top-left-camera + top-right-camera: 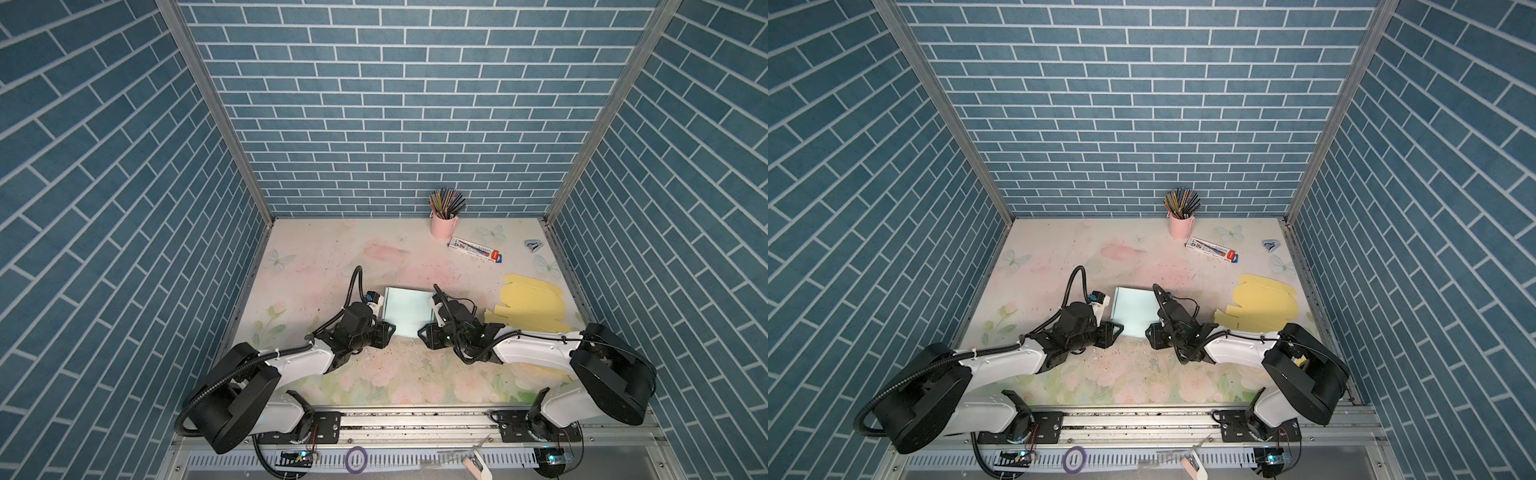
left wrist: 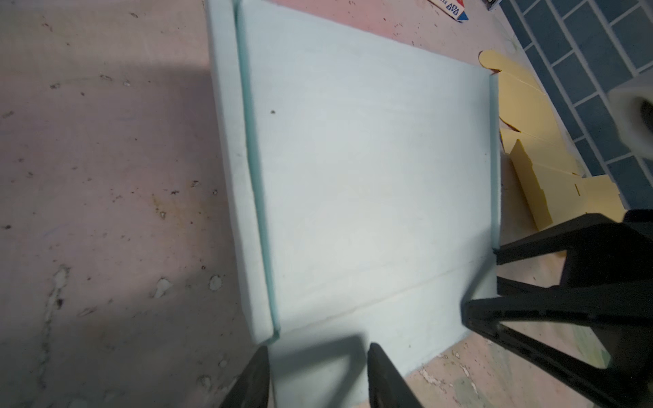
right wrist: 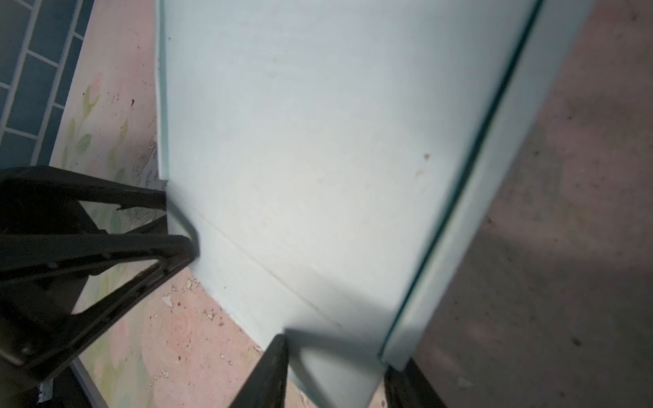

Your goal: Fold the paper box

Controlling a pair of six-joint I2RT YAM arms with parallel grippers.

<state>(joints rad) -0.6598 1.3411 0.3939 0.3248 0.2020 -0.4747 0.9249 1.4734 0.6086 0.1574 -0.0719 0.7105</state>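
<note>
A light blue paper box (image 1: 407, 309) (image 1: 1133, 309) lies flat mid-table with its two side walls folded up. My left gripper (image 1: 384, 332) (image 2: 318, 348) is at its near left corner, open. One finger sits just outside the left side wall (image 2: 247, 176) and the other over the near flap. My right gripper (image 1: 424, 332) (image 3: 337, 353) mirrors this at the near right corner, open, astride the right side wall (image 3: 459, 212) and the near flap. Each wrist view also shows the other gripper at the opposite corner.
A flat yellow cardboard cut-out (image 1: 532, 307) lies right of the box, partly under the right arm. At the back right stand a pink cup of pencils (image 1: 444, 226), a pencil carton (image 1: 476, 249) and a small blue object (image 1: 533, 246). Blue brick walls close in three sides.
</note>
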